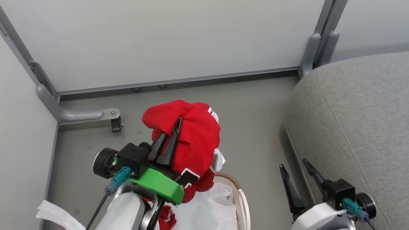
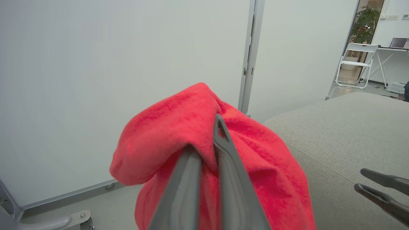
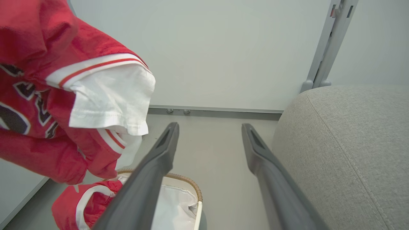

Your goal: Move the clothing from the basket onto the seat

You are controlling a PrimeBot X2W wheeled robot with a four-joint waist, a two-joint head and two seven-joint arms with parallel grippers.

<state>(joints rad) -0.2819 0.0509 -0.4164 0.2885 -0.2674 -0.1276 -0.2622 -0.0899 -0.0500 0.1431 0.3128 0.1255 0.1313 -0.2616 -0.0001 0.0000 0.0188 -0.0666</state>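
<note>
The left claw [image 1: 172, 127] is clamped shut on a bunched red garment [image 1: 195, 138], its two dark fingers pinching a fold near the top of the bundle. The garment hangs in the air, over the far rim of the basket [image 1: 238, 188] and the grey floor [image 1: 255, 110] beyond it. In the right wrist view the garment shows a white sleeve with red-and-white striped trim and a black-and-white print. A second red piece [image 3: 83, 198] with white trim lies inside the basket on the white liner [image 1: 208, 210]. The right claw [image 1: 293, 163] stands wide open and holds nothing, between the basket and the left edge of the seat [image 1: 361, 110]. The seat fills the right side of the scene, well apart from the lifted garment.
</note>
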